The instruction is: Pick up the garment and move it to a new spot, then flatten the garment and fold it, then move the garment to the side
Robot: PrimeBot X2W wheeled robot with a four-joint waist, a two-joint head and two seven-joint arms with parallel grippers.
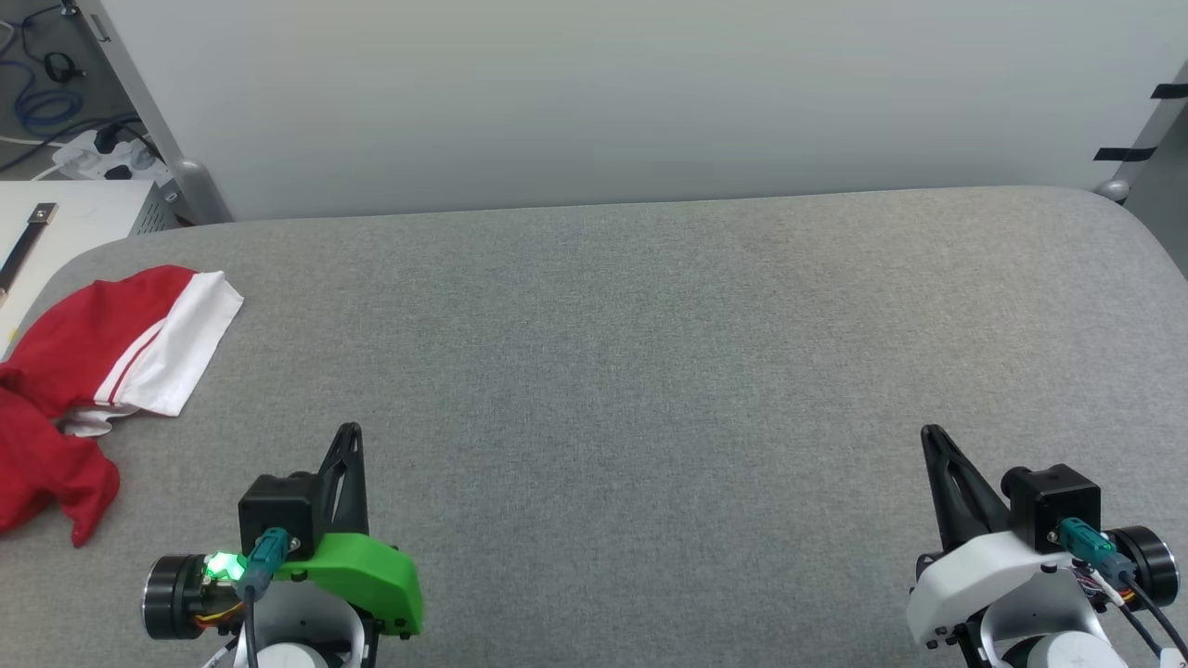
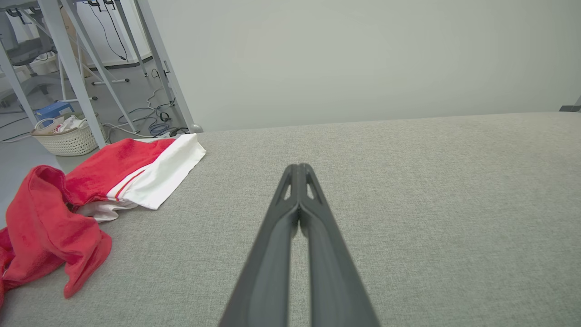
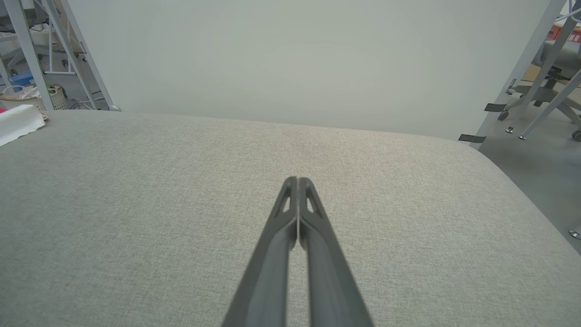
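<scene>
The garment (image 1: pixel 88 366), a red T-shirt with white sleeves and striped trim, lies crumpled at the far left edge of the grey table (image 1: pixel 650 353). In the left wrist view the garment (image 2: pixel 81 200) sits to the left of my fingers, apart from them. My left gripper (image 1: pixel 350 432) rests at the lower left, shut and holding nothing, a short way right of the shirt. My right gripper (image 1: pixel 928 433) stands at the lower right, also shut and holding nothing. Both wrist views show the fingertips pressed together, left gripper (image 2: pixel 298 167) and right gripper (image 3: pixel 297 180). A white sleeve (image 3: pixel 18 122) peeks in at the far left.
A pale wall panel (image 1: pixel 603 93) rises behind the table. Cables and a power strip (image 1: pixel 102 153) lie on the floor at back left, beside metal frame legs (image 2: pixel 81 68) and a wicker basket (image 2: pixel 68 136). A chair base (image 3: pixel 544 100) stands off to the right.
</scene>
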